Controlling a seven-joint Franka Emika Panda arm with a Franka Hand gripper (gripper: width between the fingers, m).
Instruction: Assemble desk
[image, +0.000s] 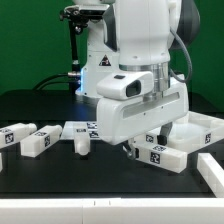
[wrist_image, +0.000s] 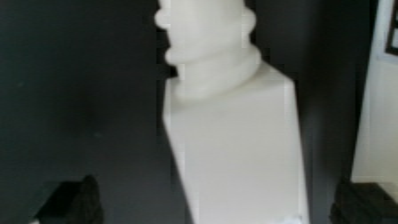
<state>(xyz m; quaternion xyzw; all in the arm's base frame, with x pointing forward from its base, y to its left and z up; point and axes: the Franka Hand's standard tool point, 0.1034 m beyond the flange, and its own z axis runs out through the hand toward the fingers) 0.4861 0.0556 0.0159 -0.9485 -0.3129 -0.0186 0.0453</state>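
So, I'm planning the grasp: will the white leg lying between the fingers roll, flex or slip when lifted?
The leg looks like rigid moulded plastic, so it probably won't flex. Its flat square sides suggest it would slide rather than roll. The smooth surface may slip a little against the fingers, so a grip on two flat faces seems safest.

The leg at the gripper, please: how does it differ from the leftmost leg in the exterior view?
The leg at the gripper lies toward the exterior view's right, beside the tabletop. The leftmost leg lies far from the tabletop. The open gripper is lowered over the first leg, with its fingers on either side, while the leftmost leg lies clear of the arm. Both are white, lie flat and show a tag.
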